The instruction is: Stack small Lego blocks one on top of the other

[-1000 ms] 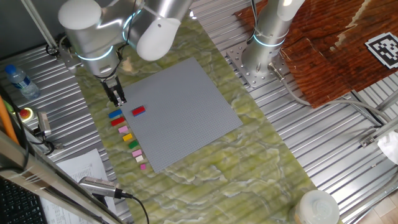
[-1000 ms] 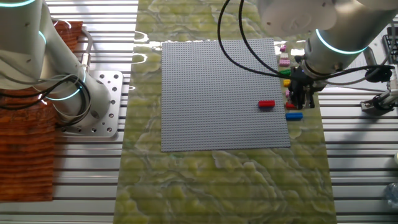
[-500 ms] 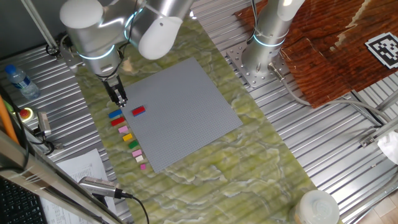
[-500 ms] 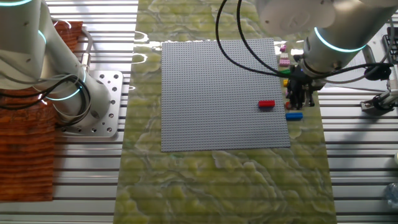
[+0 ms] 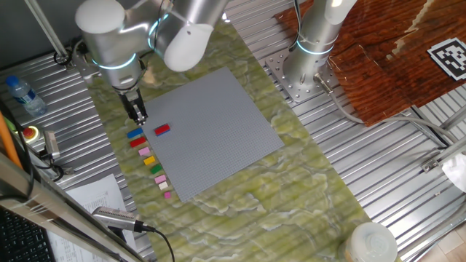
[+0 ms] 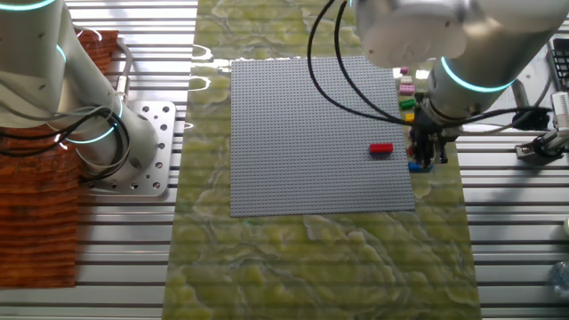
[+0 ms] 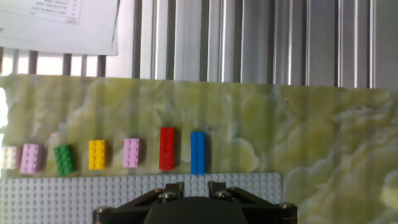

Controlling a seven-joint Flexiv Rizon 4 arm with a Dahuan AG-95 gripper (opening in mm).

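Note:
A blue brick (image 7: 198, 152) and a red brick (image 7: 167, 149) lie side by side on the green mat, just off the edge of the grey baseplate (image 7: 62, 193). They also show in one fixed view, the blue brick (image 5: 134, 134) and the red brick (image 5: 137, 143). A second red brick (image 5: 162, 129) sits on the baseplate (image 5: 211, 124) near that edge, and shows in the other fixed view (image 6: 380, 149) too. My gripper (image 5: 137, 116) hangs over the baseplate edge close above the blue brick (image 6: 412, 166), partly covering it. In the hand view my gripper (image 7: 196, 186) has a narrow gap between its jaws and holds nothing.
The row goes on past the red brick with a pink brick (image 7: 131, 152), a yellow one (image 7: 97, 154), a green one (image 7: 63, 159) and more pale ones. A second arm's base (image 5: 302, 69) stands beyond the baseplate. Paper sheets (image 7: 62, 25) and metal slats lie past the mat.
My gripper has shifted a little toward the blue brick and now partly covers it in the other fixed view. No brick has moved.

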